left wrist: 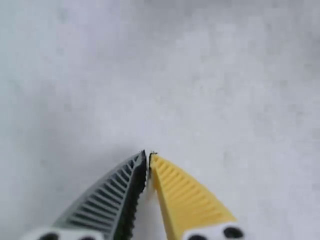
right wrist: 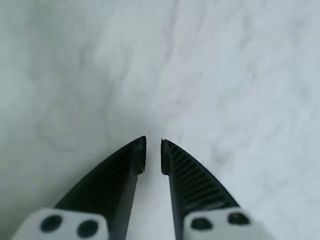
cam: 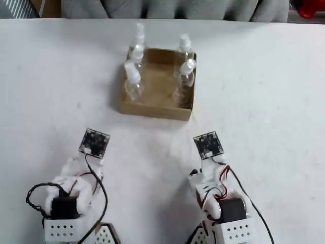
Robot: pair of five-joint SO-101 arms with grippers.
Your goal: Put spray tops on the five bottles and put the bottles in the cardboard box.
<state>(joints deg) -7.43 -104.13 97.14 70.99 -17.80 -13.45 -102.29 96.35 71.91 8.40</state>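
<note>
Middle of frame: open table (cam: 152,152) between the arms and the cardboard box (cam: 152,110)
Box centre: bare floor strip between the two bottle rows, open from above
Box left edge: left row of bottles (cam: 133,81), upright, tops above the wall
Box right edge: right row of bottles (cam: 185,76), upright
Lower left and lower right: one arm (cam: 71,195) and the other arm (cam: 221,201)

- The left gripper (left wrist: 148,156) hangs over the white table (left wrist: 160,75), pointing down at it, its two ribbed fingers drawn together until the tips meet.
- The grey finger (left wrist: 107,200) and the yellow finger (left wrist: 182,195) lie side by side, pressed close above the table.
- The table surface beyond the tips is pale and faintly mottled.
</note>
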